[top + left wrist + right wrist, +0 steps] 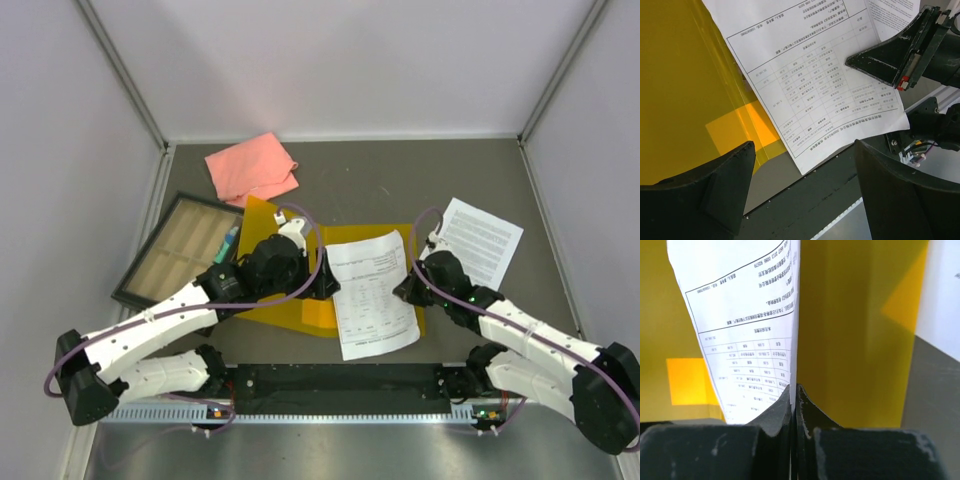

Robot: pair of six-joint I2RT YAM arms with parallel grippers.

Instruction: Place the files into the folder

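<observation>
White links (pixel 150 325), purple cables (pixel 320 255), black claws (pixel 802 150) (pixel 794 390).

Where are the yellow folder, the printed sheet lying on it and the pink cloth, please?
yellow folder (pixel 285 314), top external view, bare near-left part of the cover.
printed sheet (pixel 372 300), top external view, middle of the page.
pink cloth (pixel 252 168), top external view, its centre.

Looks like robot lab test cell: white panel walls (pixel 350 60) around grey tabletop (pixel 380 180), black base rail (pixel 340 380) along bottom edge.
</observation>
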